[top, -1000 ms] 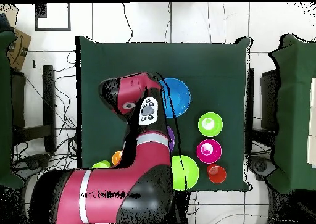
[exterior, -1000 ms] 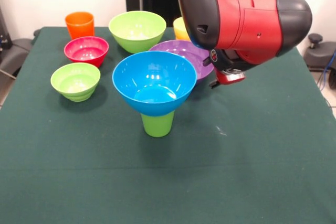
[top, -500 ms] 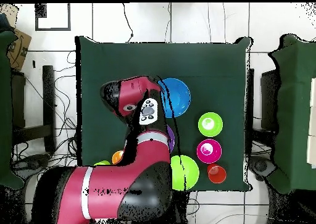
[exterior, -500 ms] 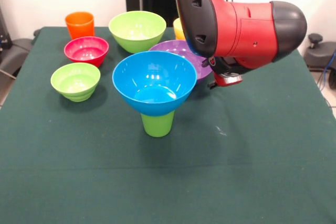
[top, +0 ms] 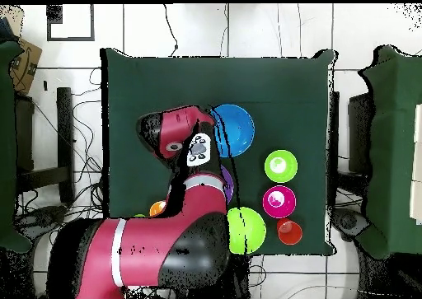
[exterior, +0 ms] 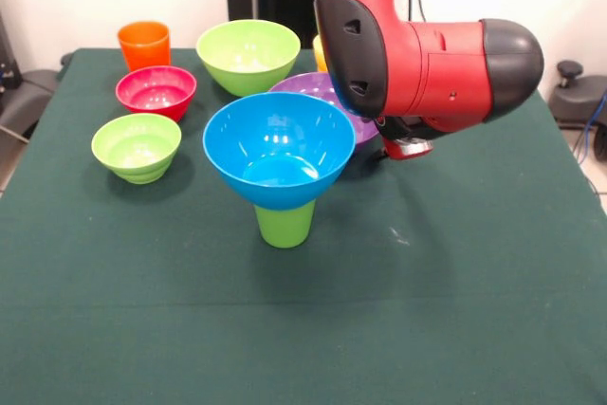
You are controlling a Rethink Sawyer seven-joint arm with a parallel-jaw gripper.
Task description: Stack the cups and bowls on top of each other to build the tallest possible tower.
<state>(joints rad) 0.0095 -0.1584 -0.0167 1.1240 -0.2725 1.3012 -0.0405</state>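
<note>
The tower stands mid-table: a large blue bowl point(exterior: 280, 149) point(top: 235, 129) rests on an upright yellow-green cup point(exterior: 285, 223). Behind it sits the wide purple bowl point(exterior: 322, 90), partly covered by the arm. The large lime green bowl point(exterior: 248, 54) point(top: 247, 230), small red bowl point(exterior: 156, 90) point(top: 278, 201), small lime green bowl point(exterior: 137, 144) point(top: 280, 165) and orange cup point(exterior: 144, 45) point(top: 288, 231) stand apart on the cloth. Only a red bit of my gripper point(exterior: 405, 147) shows under the bulky arm, just right of the purple bowl. Nothing can be seen held in it.
An orange-yellow cup point(exterior: 321, 49) point(top: 157, 209) peeks out behind the arm. The red and black arm point(exterior: 417, 54) point(top: 185, 143) hangs over the table's right half in the front view. Dark green cloth point(exterior: 455, 310) covers the table.
The arm has drifted a little left in the front view, closer to the purple bowl. The bowls and cups have not moved.
</note>
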